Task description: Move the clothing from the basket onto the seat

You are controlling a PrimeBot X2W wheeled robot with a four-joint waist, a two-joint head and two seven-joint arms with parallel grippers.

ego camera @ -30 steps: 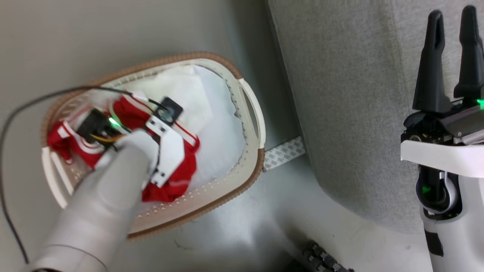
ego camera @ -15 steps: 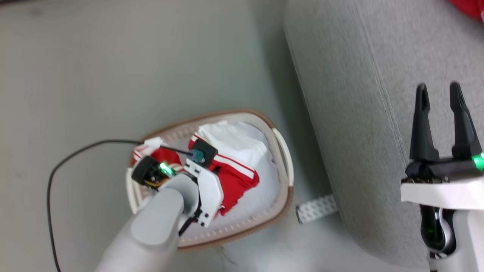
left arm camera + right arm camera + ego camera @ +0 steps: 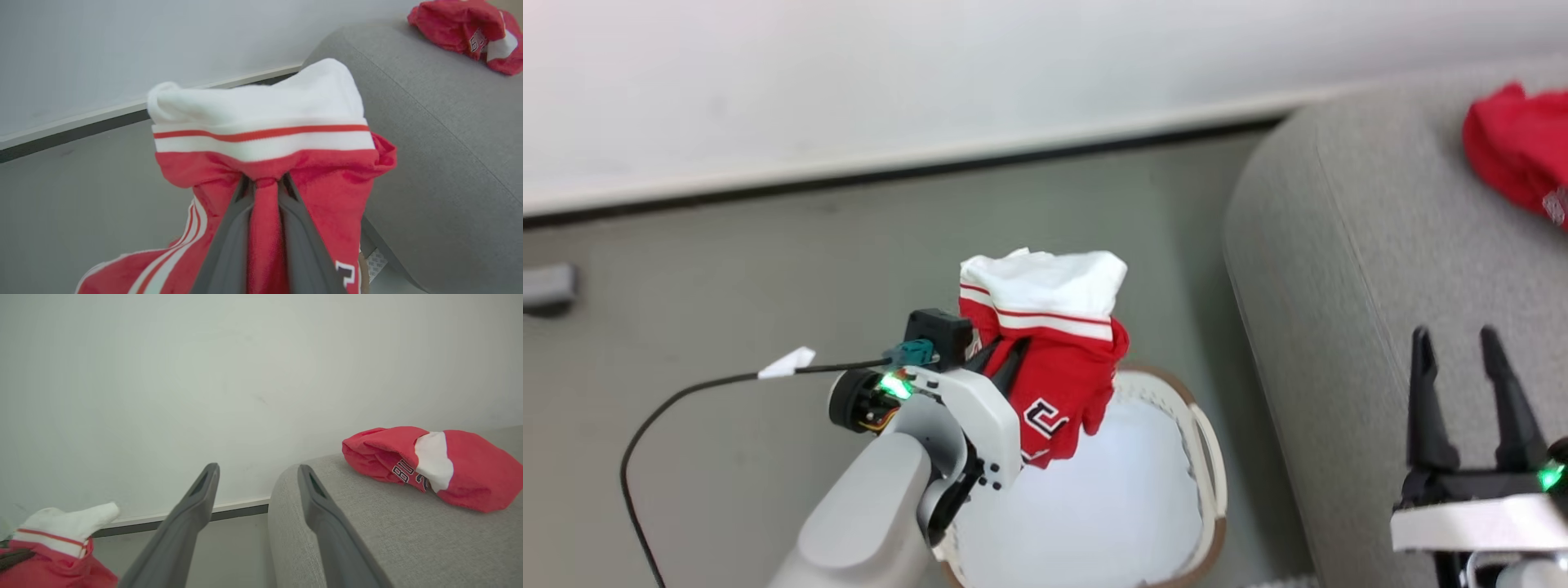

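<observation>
Left pincer [image 3: 264,182]: fingers nearly together, clamped on a fold of red cloth. The red-and-white garment [image 3: 1054,359] drapes over both fingertips, white band uppermost, lettered end hanging down. Half a second ago this pincer was low inside the basket, among the clothes. Now it is up, with the garment hanging clear above the far part of the basket [image 3: 1207,457] rim. The head camera has tilted up as well, so the wall [image 3: 931,73] is now in frame. A white piece [image 3: 1094,506] lies across the basket bottom. The basket stands on the floor [image 3: 727,269]; the seat [image 3: 1339,310] is just to its right, and the held garment is not over it. A second red garment [image 3: 429,465] lies on the seat top, toward its far edge. Right pincer [image 3: 1455,335]: fingers spread, nothing between them, over the seat's near part as before.
</observation>
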